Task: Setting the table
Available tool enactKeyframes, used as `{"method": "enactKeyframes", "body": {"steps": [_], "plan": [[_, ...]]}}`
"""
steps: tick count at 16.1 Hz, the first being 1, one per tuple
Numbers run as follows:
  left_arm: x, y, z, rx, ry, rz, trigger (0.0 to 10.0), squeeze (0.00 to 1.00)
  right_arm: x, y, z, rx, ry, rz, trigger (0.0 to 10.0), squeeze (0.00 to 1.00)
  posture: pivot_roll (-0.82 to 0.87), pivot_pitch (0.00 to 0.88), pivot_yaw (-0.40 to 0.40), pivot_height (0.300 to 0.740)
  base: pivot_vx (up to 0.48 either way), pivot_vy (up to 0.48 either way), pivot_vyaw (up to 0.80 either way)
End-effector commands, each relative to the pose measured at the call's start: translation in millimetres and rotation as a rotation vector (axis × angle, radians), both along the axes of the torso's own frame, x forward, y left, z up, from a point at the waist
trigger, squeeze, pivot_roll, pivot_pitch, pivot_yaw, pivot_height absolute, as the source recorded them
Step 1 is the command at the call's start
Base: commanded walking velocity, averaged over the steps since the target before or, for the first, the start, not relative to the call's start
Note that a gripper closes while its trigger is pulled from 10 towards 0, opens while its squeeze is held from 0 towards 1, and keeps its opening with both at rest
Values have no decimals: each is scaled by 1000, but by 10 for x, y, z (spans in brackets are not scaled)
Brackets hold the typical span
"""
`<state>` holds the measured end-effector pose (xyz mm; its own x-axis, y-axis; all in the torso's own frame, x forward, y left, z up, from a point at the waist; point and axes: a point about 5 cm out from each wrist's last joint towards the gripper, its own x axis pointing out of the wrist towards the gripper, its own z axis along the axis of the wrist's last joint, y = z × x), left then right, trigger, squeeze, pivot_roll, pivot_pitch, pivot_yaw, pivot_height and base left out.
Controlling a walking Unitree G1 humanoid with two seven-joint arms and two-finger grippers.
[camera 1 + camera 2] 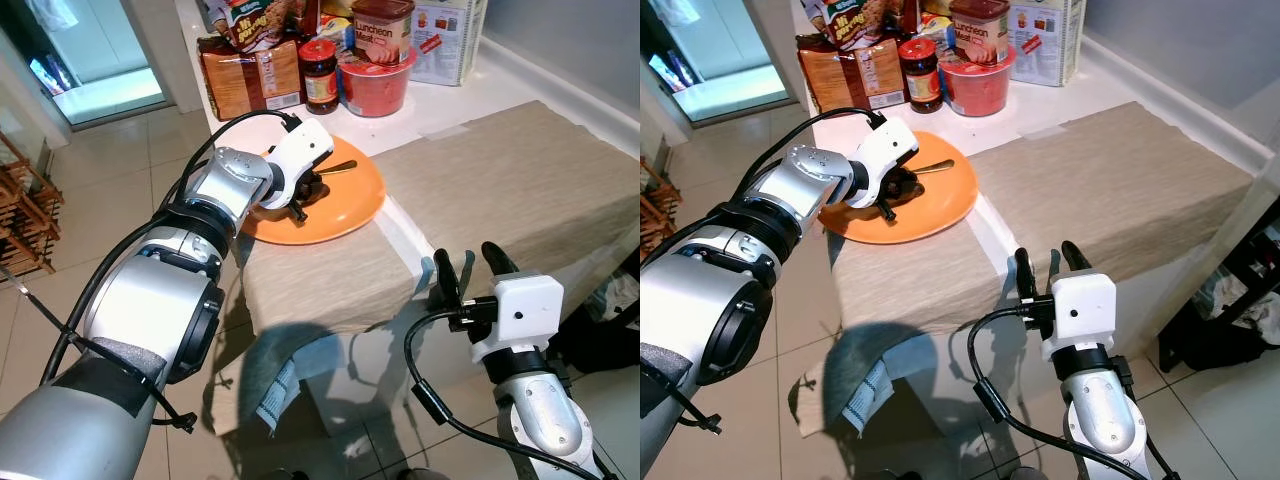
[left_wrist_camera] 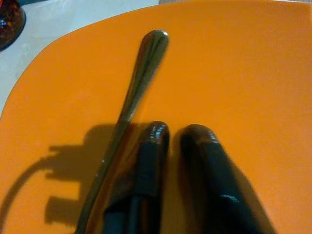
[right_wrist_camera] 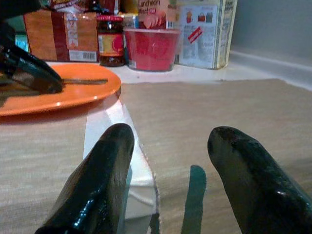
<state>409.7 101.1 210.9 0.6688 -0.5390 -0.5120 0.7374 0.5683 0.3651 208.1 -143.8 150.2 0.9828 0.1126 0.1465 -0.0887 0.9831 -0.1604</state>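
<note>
An orange plate lies at the near left corner of a table covered with a beige cloth. A metal utensil rests on the plate, its handle pointing right. My left gripper is low over the plate, its fingers shut side by side, with the utensil beside them and not between them. My right gripper stands open at the table's front edge, nothing between its fingers.
At the back of the table stand a brown packet, a dark jar, a red bowl with a luncheon meat can on it, and a box. A wooden rack stands on the left. Cloth hangs from the table's front edge.
</note>
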Motion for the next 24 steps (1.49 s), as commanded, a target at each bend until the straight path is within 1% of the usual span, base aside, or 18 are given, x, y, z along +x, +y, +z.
{"method": "enactKeyframes", "body": {"steps": [1,2,3,4,5,6,8,9,10,11,14,18,19,21,23,24], "plan": [[-36,143,-199,58,66,41,10000,0,16,37,-12,1,5,9,10000,0,-115,84,133,740,0,0,0],[-20,98,-84,44,49,2,10000,0,12,36,-32,1,10,10,10000,0,-111,75,132,740,0,0,0],[-23,73,-40,36,57,-31,10000,0,9,40,-56,0,16,12,10000,0,-110,74,131,740,0,0,0],[-23,66,-27,37,57,-40,10000,0,9,41,-62,1,18,13,10000,0,-110,74,131,740,0,0,0],[-21,63,-17,42,51,-44,10000,651,11,46,-72,0,20,14,10000,0,-105,67,130,740,0,0,0],[-13,57,4,42,31,-42,10000,1000,26,55,-97,-2,25,18,10000,0,-101,59,129,740,0,0,0],[11,94,25,57,-17,-5,10000,1000,50,51,-120,-5,28,19,10000,0,-97,57,127,740,0,0,0],[14,109,18,62,-25,3,10000,1000,54,50,-126,-5,29,19,10000,0,-97,58,129,740,0,0,0],[21,167,-10,85,-39,36,10000,1000,56,50,-133,-7,30,19,10000,0,-98,57,129,740,0,0,0],[22,194,-21,86,-36,48,10000,1000,57,49,-138,-8,31,18,10000,0,-100,57,128,740,0,0,0],[30,201,3,84,-44,57,10000,1000,63,45,-151,-7,31,16,10000,0,-100,56,128,740,0,0,0],[52,199,45,112,-97,76,10000,1000,52,45,-143,-7,26,18,10000,0,-109,60,130,740,0,0,0],[63,216,52,134,-128,96,10000,0,38,43,-136,-8,22,19,10000,0,-116,63,131,740,0,0,0],[69,213,48,141,-140,113,10000,0,15,41,-133,-10,21,18,10000,0,-125,67,132,740,0,0,0],[75,198,72,124,-139,126,10000,0,2,36,-130,-10,22,15,10000,0,-131,70,134,740,0,0,0],[82,176,109,99,-136,132,10000,0,-5,34,-130,-10,24,13,10000,0,-137,73,136,740,0,0,0]]}}
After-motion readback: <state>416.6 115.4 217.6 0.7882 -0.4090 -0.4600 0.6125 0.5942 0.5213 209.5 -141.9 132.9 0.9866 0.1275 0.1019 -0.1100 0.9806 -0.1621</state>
